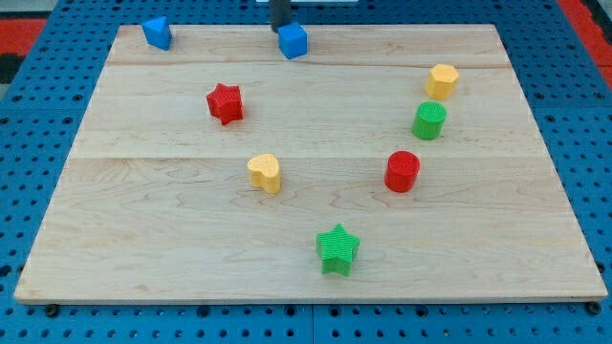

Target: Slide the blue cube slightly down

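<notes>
Our tip [279, 28] has no jaws and sits just behind the blue cube [294, 41] at the board's top edge, so an off-center push could spin it toward the red star [225, 103].

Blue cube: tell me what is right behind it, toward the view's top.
My tip stands just behind the blue cube, apparently touching; the cube hides any contact.
</notes>
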Controlling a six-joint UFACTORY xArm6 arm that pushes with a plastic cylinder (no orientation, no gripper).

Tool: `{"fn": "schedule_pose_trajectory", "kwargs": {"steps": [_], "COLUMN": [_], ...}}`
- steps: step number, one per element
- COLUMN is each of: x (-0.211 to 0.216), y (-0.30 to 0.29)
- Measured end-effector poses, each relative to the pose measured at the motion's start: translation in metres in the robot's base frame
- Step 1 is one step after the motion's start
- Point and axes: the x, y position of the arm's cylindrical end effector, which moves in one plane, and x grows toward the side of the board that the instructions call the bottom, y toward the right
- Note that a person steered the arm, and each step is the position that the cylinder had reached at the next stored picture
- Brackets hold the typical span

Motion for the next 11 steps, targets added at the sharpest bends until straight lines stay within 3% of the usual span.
{"fn": "schedule_pose_trajectory", "kwargs": {"steps": [1, 5, 6, 8, 10, 11], "x": [0.0, 0.0, 0.012, 0.078, -0.002, 0.02], "y": [0.043, 0.048, 0.048, 0.076, 0.072, 0.057]}}
